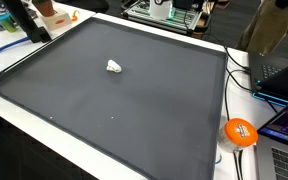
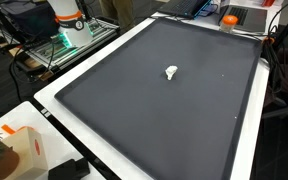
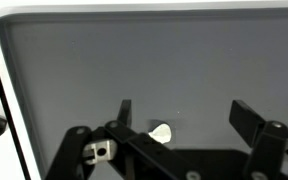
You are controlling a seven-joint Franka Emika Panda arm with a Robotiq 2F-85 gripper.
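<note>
A small white crumpled object (image 1: 115, 67) lies on a large dark grey mat (image 1: 134, 110); it shows in both exterior views (image 2: 171, 72) and in the wrist view (image 3: 161, 133). My gripper (image 3: 184, 112) shows only in the wrist view, open and empty, its two black fingers spread wide. It hangs above the mat with the white object just inside the left finger, partly hidden by the gripper body. The arm itself does not show above the mat in either exterior view; only the robot base (image 2: 69, 22) is seen at the table's end.
The mat (image 2: 184, 110) sits on a white table (image 2: 54, 100). A clear jar with an orange lid (image 1: 240, 132), cables and laptops lie beside the mat. An orange-white box (image 2: 19, 152) and a plant stand near one corner. Electronics racks (image 1: 169, 10) stand behind the table.
</note>
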